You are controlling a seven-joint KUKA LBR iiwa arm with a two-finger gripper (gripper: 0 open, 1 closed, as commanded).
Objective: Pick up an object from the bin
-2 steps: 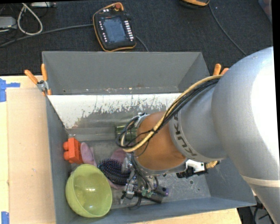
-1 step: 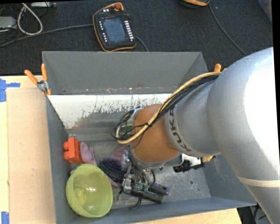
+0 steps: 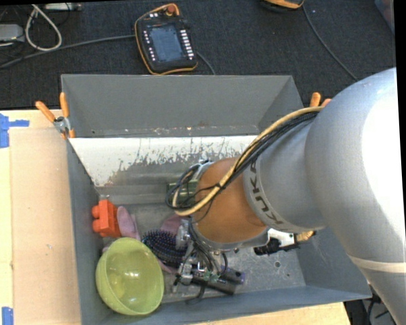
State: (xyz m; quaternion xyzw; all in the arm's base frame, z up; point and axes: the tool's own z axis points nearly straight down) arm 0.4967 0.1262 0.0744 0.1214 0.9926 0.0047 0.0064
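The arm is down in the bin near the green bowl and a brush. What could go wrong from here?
The gripper sits low among crowded things. The dark brush and the green bowl lie right beside it, so it might shove them or catch the wrong one. The orange wrist cover hides whatever lies under it, so a missed grasp could go unseen from this camera.

Arm down in bin, beside green bowl, dark hairbrush.
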